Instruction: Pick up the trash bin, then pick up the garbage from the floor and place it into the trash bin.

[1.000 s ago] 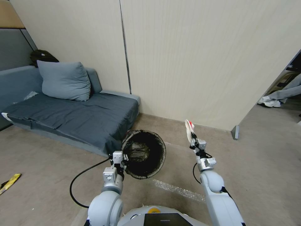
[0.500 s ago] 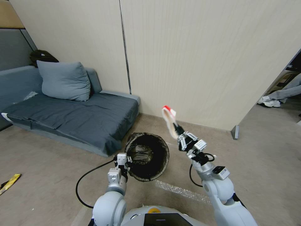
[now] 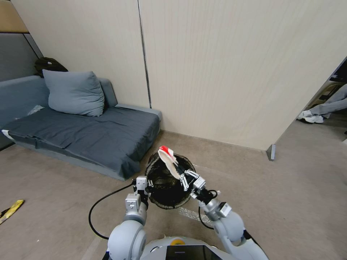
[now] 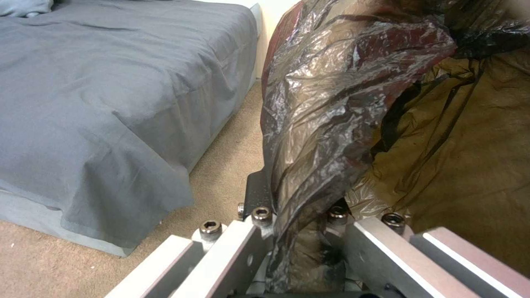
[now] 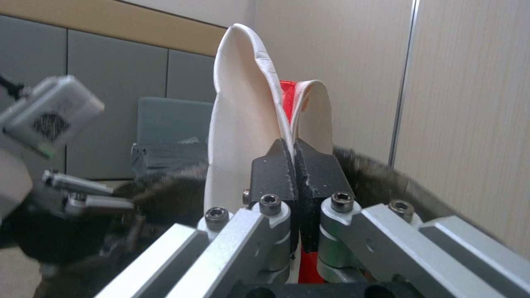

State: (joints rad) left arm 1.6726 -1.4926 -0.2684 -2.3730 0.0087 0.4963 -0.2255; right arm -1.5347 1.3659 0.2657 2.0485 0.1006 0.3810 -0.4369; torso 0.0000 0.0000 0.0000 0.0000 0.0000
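Two steps look done, judging from how things lie: the trash bin (image 3: 170,180) is off the floor, tilted with its mouth toward the robot, and one piece of garbage (image 3: 168,159) (a flattened white wrapper with a red edge) is lifted clear of the carpet. The drop itself is not yet made, and at least one more scrap, a yellow packet (image 3: 11,210), lies on the floor well off to the left gripper's outer side.

The left gripper (image 4: 295,215) has its fingers clamped on the bin's rim, pinching the black bag liner (image 4: 326,103) between them; the bin's opening lies just beyond that gripper and to its inner side. Its arm is bent low and close to the body.

The right gripper (image 5: 295,165) is pinched tight on the wrapper's lower part, so the wrapper stands up past the fingertips. That arm reaches inward across the robot's front, placing the gripper at the bin's right rim, with the wrapper over the opening and the left gripper just beside it.
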